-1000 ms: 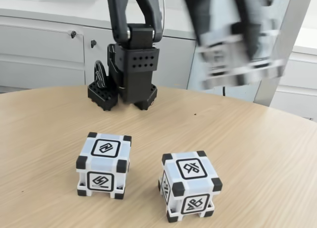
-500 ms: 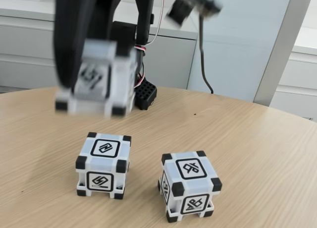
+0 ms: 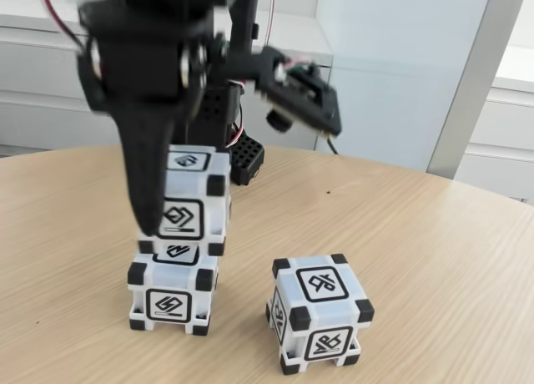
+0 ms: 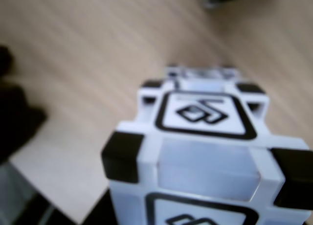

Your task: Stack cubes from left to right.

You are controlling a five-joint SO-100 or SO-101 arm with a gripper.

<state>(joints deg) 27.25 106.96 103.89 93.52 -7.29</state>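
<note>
Three white cubes with black corners and framed glyphs show in the fixed view. My gripper is shut on one cube, with a black finger down its left face. That cube sits level over the left cube on the table, shifted slightly right; I cannot tell whether they touch. The third cube stands alone to the right. The wrist view shows the held cube close up, with a blurred edge of the lower cube beyond it.
The arm's black base and a black toothed block stand at the back of the round wooden table. A black camera module juts from the arm to the right. White cabinets line the wall behind.
The gripper swung the held cube from the upper right across to the left, then lowered it over the left cube. The two cubes on the table have not moved.
</note>
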